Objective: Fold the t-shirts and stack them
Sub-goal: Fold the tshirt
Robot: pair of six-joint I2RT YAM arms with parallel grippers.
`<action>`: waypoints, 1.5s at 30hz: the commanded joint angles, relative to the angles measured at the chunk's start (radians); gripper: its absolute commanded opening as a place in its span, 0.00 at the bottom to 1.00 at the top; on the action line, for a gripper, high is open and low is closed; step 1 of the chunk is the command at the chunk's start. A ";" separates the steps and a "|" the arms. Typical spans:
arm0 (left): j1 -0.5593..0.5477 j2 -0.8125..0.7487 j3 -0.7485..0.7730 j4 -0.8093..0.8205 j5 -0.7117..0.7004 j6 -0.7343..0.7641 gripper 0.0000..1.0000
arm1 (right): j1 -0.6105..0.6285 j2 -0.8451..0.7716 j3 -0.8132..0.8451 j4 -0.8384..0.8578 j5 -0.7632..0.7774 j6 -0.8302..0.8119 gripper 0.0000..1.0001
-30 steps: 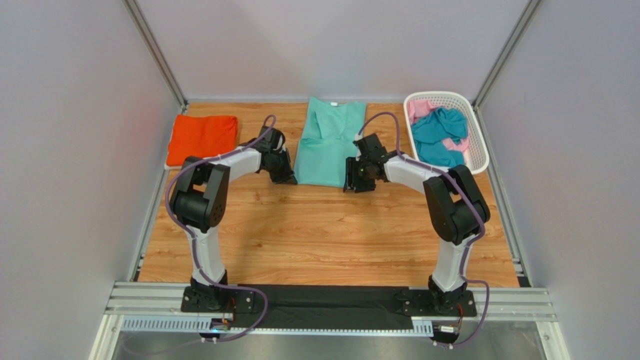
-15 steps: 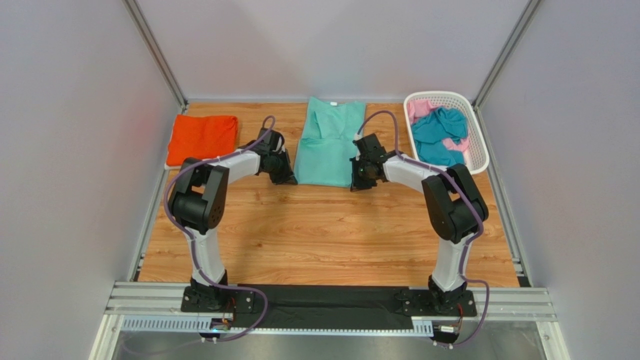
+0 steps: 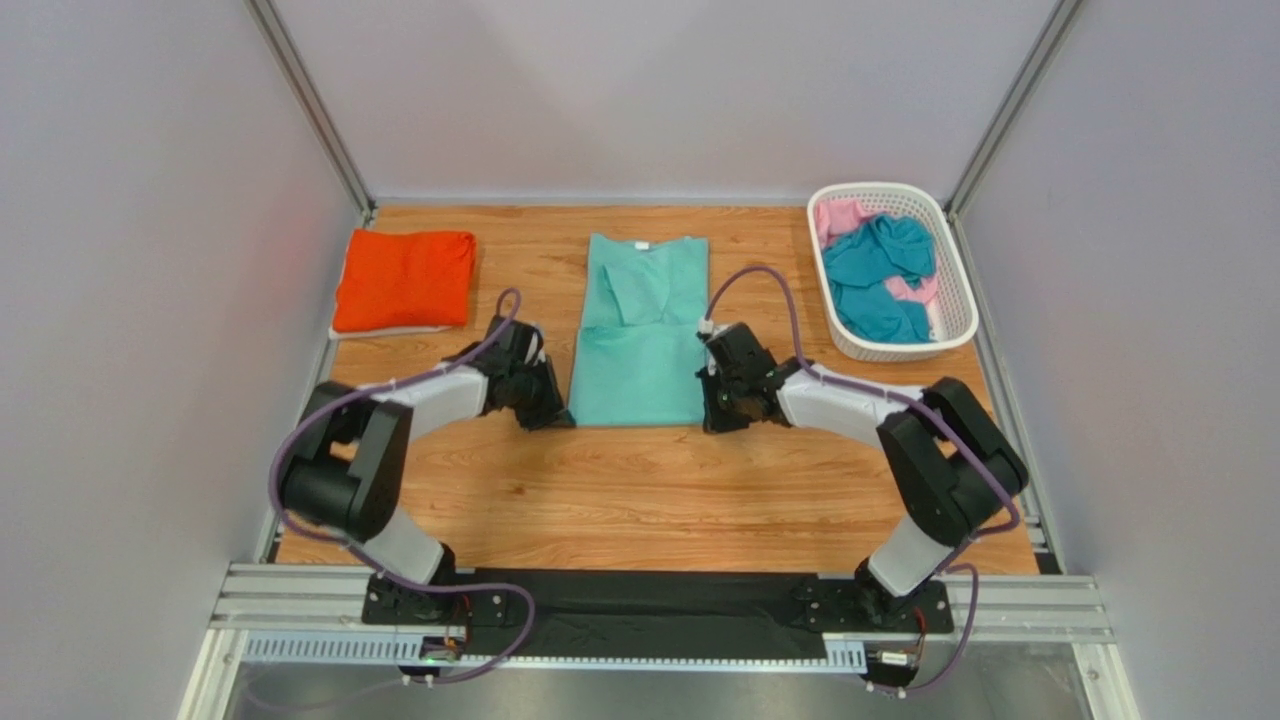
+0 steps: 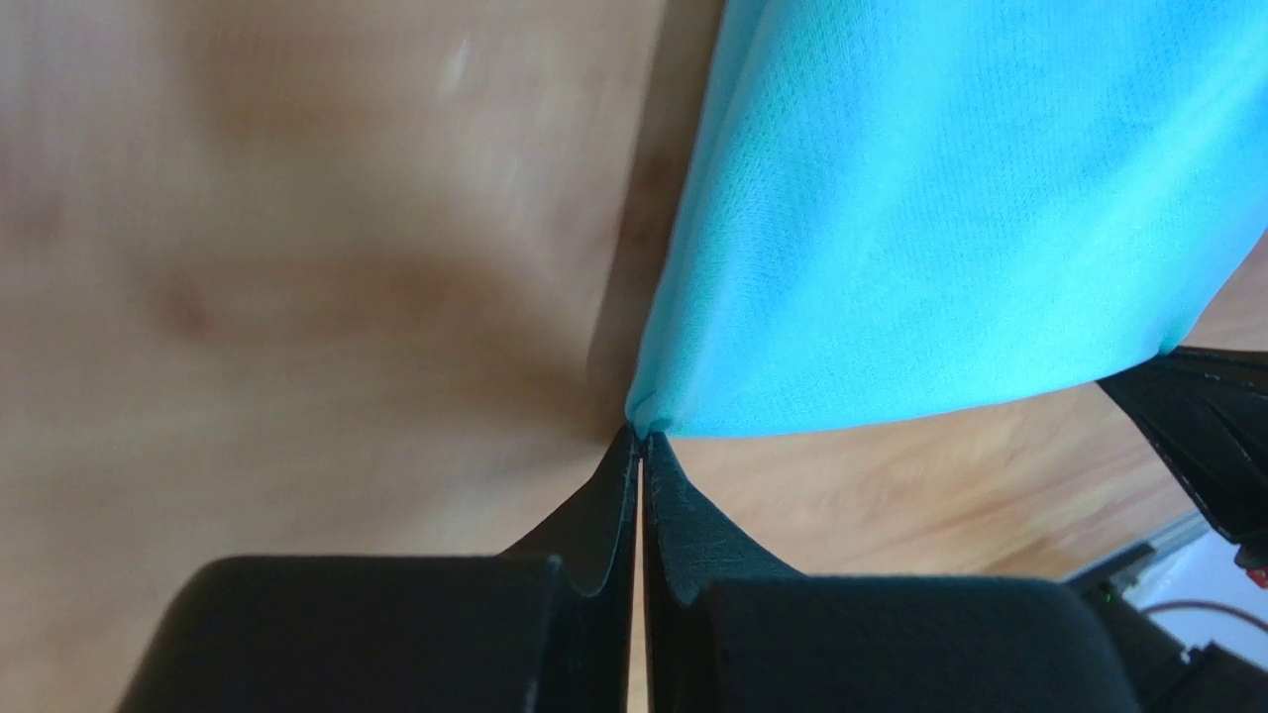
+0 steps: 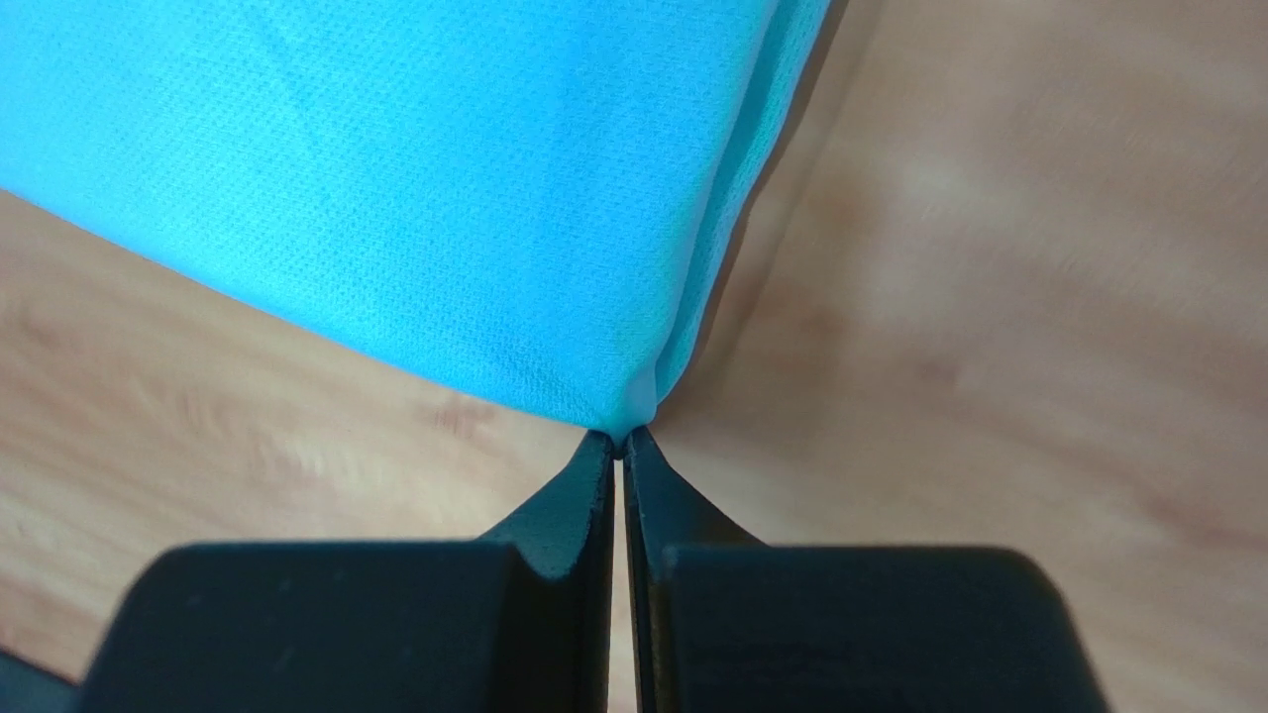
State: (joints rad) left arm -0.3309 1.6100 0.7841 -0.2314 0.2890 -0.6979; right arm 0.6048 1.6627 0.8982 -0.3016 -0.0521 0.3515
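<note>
Wooden tabletop (image 3: pixel 646 480) across the middle of the overhead view, grey walls around. Laid flat at centre, collar toward the top edge: mint-green t-shirt (image 3: pixel 639 338). Upper right, white basket (image 3: pixel 902 350) holding teal t-shirt (image 3: pixel 872 278) and pink t-shirt (image 3: pixel 839 219). Upper left, folded orange t-shirt (image 3: pixel 403 281). Clenched on the mint-green cloth's lower-left corner: left gripper (image 4: pixel 640 446). Pinching its lower-right corner, jaws pressed together: right gripper (image 5: pixel 619 443).

**No readable writing**

The one label visible is a small white tag (image 3: pixel 642 245) at the collar of the mint-green t-shirt (image 3: pixel 639 368), upper middle of the overhead frame, too small to read.
</note>
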 commanded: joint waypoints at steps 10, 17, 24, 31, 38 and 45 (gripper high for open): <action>-0.158 -0.990 -0.384 -0.470 -0.157 -0.247 0.00 | 0.397 -0.474 -0.180 -0.267 0.026 0.219 0.00; -0.165 -1.488 -0.280 -0.773 -0.183 -0.318 0.00 | 0.559 -0.630 -0.102 -0.389 -0.040 0.296 0.01; -0.165 -1.423 -0.146 -0.809 -0.257 -0.269 0.00 | 0.561 -0.667 0.011 -0.444 -0.088 0.259 0.02; -0.165 -1.261 -0.036 -0.754 -0.367 -0.226 0.00 | 0.448 -0.689 0.056 -0.465 -0.080 0.210 0.04; -0.165 -1.076 0.006 -0.651 -0.383 -0.186 0.00 | 0.297 -0.659 0.064 -0.464 -0.150 0.149 0.04; -0.163 -0.905 0.075 -0.536 -0.476 -0.141 0.00 | 0.175 -0.604 0.079 -0.447 -0.203 0.087 0.05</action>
State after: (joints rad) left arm -0.4976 0.6548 0.7982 -0.8532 -0.0906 -0.8959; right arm 0.8124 1.0420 0.9371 -0.7219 -0.2192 0.4911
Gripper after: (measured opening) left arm 0.006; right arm 0.046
